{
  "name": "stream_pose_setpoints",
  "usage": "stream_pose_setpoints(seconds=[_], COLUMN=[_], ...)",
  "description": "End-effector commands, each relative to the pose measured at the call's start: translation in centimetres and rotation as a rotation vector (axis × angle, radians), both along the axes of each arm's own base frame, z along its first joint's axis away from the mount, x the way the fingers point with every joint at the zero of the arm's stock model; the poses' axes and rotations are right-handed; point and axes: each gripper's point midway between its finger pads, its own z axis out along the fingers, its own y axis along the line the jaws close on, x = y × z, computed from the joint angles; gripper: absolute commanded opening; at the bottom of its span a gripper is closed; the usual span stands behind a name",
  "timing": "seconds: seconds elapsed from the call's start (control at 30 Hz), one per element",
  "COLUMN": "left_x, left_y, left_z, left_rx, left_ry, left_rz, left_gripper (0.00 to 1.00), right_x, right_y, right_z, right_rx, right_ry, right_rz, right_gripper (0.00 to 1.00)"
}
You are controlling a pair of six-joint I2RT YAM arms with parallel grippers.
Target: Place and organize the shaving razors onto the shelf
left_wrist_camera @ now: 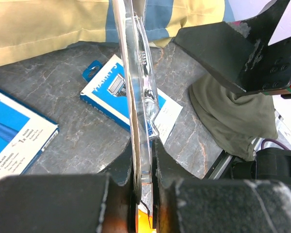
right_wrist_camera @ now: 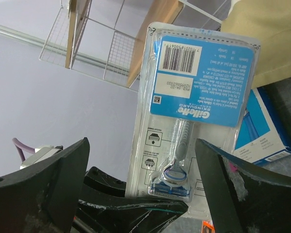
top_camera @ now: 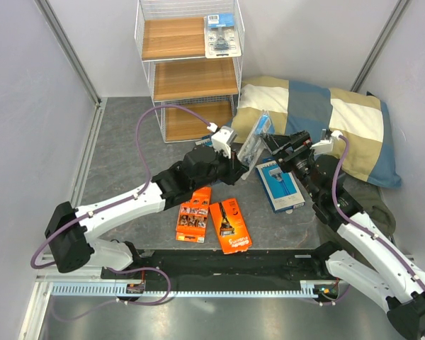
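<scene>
My left gripper (top_camera: 242, 163) is shut on the bottom edge of a clear blister razor pack (top_camera: 255, 140) with a blue top and holds it upright above the table; in the left wrist view the pack (left_wrist_camera: 138, 73) is edge-on between my fingers. My right gripper (top_camera: 275, 146) is open just right of it, and the pack (right_wrist_camera: 194, 97) fills the space ahead of its spread fingers without touching them. A second blister pack (top_camera: 223, 35) lies on the shelf's (top_camera: 188, 78) top tier. Two orange packs (top_camera: 193, 214) (top_camera: 230, 225) and a blue box (top_camera: 280, 185) lie on the table. A second blue box (left_wrist_camera: 14, 141) shows in the left wrist view.
A blue-and-beige checked pillow (top_camera: 326, 120) lies at the back right, with an olive cloth (top_camera: 372, 202) in front of it. The shelf's two lower tiers hold nothing. Grey walls close in the table on both sides.
</scene>
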Motion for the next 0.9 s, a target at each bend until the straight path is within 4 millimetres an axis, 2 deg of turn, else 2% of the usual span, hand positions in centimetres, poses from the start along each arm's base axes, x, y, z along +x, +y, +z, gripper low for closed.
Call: stream_pose_setpoints(seconds=[0.0,0.07,0.13,0.17,0.23,0.27,0.43,0.47,0.53,0.57,0.63,0.67,0.83,0.87], left_x=[0.4,0.3,0.2,0.1,-0.1,-0.3,-1.7,-2.1,-2.5,-2.8,-2.7,-3.0,-2.5,-2.5], left_y=[1.4,1.8,2.1,2.5,2.8,3.0,3.4,3.8,4.4,5.1,6.1,6.9,9.6,10.2], left_z=[4.8,5.5,7.2,7.1,8.5,8.6,12.4,13.9,15.2,16.6,17.9,19.2,22.2,23.4], left_rx=[-0.055,-0.050,-0.076,-0.054,-0.073,-0.056,-0.099,-0.127,-0.147,-0.173,-0.188,-0.212,-0.217,-0.229], left_ry=[-0.108,-0.124,-0.154,-0.152,-0.172,-0.178,-0.227,-0.248,-0.272,-0.295,-0.325,-0.348,-0.420,-0.435], left_rz=[0.040,0.043,0.049,0.049,0.046,0.036,-0.023,-0.027,-0.024,-0.016,0.017,0.035,0.131,0.150], left_gripper=[0.02,0.02,0.02,0.02,0.02,0.02,0.02,0.02,0.02,0.02,0.02,0.02,0.02,0.02], right_x=[-0.6,-0.7,-0.8,-0.8,-1.0,-1.1,-1.3,-1.2,-1.0,-0.9,-1.1,-1.2,-1.1,-1.1], right_y=[0.3,0.2,0.2,0.2,0.4,0.6,1.3,1.5,1.6,1.6,2.1,2.2,2.4,2.5], right_z=[2.3,2.4,2.4,2.5,2.7,2.8,2.8,2.5,2.3,2.1,2.0,1.9,1.0,0.9], right_rx=[-0.015,-0.025,-0.040,-0.044,-0.061,-0.069,-0.083,-0.087,-0.090,-0.091,-0.093,-0.097,-0.103,-0.106], right_ry=[-0.101,-0.108,-0.117,-0.122,-0.144,-0.155,-0.174,-0.166,-0.161,-0.156,-0.158,-0.157,-0.138,-0.137], right_rz=[0.033,0.034,0.038,0.039,0.055,0.067,0.106,0.115,0.115,0.114,0.143,0.149,0.162,0.167], right_gripper=[0.98,0.98,0.98,0.98,0.98,0.98,0.98,0.98,0.98,0.98,0.98,0.98,0.98,0.98])
